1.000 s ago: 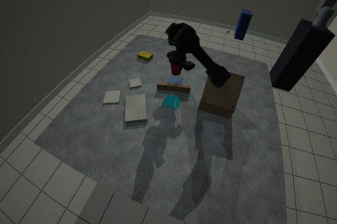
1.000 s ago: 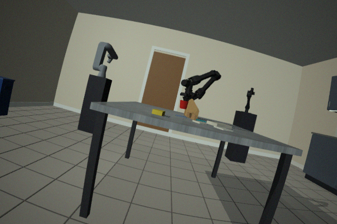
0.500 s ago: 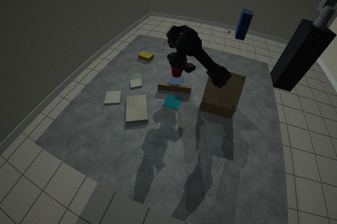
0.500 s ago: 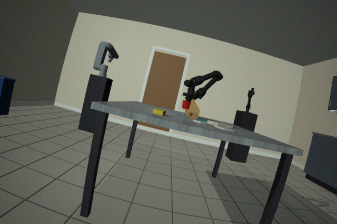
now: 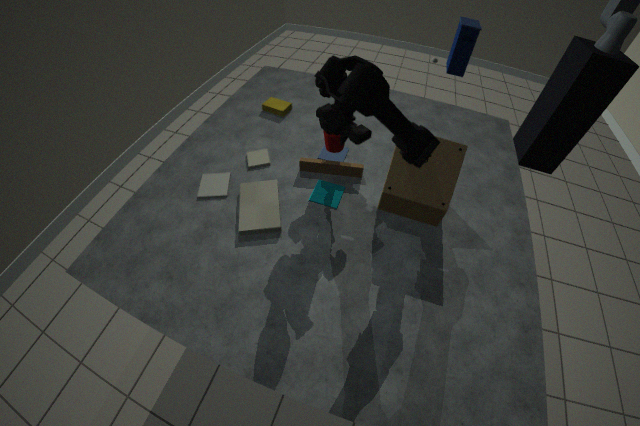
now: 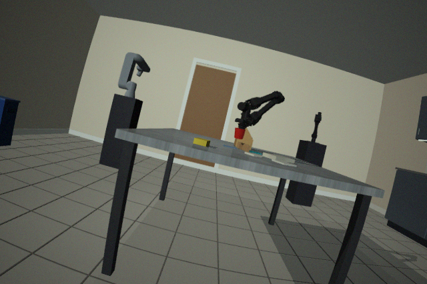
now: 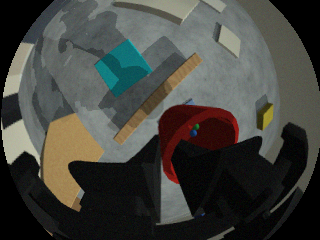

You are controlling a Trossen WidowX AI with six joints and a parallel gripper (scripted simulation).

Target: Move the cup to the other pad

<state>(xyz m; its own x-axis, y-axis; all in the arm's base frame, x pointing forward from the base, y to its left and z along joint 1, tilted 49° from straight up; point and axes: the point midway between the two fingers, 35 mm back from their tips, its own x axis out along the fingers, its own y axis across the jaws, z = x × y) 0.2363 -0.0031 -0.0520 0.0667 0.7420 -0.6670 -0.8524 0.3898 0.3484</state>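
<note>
Jaws: the gripper (image 7: 170,174) is clamped on the rim of the red cup (image 5: 333,141), one dark finger (image 7: 150,167) outside the wall and the other inside.
Cup: upright and lifted off the worktop (image 6: 165,139), hanging over the pale blue pad (image 5: 333,154), towards the far side of the worktop, roughly midway between its left and right edges in the top view.
Marbles: small blue and green marbles (image 7: 195,130) show inside the cup in the wrist view; how many there are I cannot tell.
Wooden bar: a low wooden bar (image 5: 330,167) lies just on the near side of the pale blue pad, between it and the teal pad (image 5: 326,194).
Teal pad: flat on the worktop, just beyond the bar towards the near edge, nothing on it.
Arm base: the black arm (image 5: 392,121) rises from a tan box (image 5: 421,183) near the right edge.
Other things: a yellow block (image 5: 276,106) sits towards the far left corner; three pale flat slabs (image 5: 258,204) lie left of the teal pad, nearer the left edge.
</note>
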